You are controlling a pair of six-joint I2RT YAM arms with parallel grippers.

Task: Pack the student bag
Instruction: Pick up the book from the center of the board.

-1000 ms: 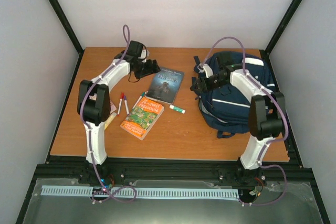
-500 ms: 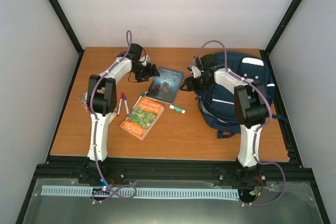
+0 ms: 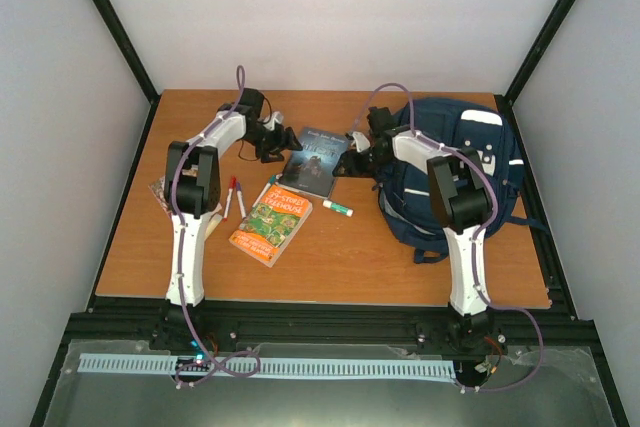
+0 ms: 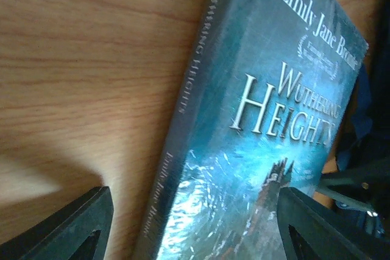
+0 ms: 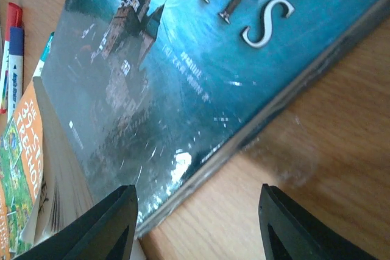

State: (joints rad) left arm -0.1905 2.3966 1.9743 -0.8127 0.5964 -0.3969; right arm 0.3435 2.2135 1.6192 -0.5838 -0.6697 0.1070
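The student bag (image 3: 455, 175), navy with white stripes, lies at the table's right. A dark teal book, Wuthering Heights (image 3: 318, 159), lies flat left of it. My left gripper (image 3: 284, 141) is at the book's left edge. It is open, and in the left wrist view the book (image 4: 256, 120) shows its spine between the left gripper's (image 4: 195, 229) fingers. My right gripper (image 3: 351, 159) is at the book's right edge, also open. In the right wrist view the cover (image 5: 183, 59) and its long edge lie between the right gripper's (image 5: 198, 223) fingertips. Neither gripper holds anything.
An orange picture book (image 3: 270, 223) lies in front of the dark book, partly under its corner (image 5: 18, 162). Two markers (image 3: 235, 197) lie to its left and a green-capped white stick (image 3: 338, 208) to its right. A small packet (image 3: 163, 190) sits behind the left arm.
My right gripper has swung left off the bag to the dark book's right edge. My left gripper has shifted slightly toward the front at the book's left edge, its jaws slightly narrower.
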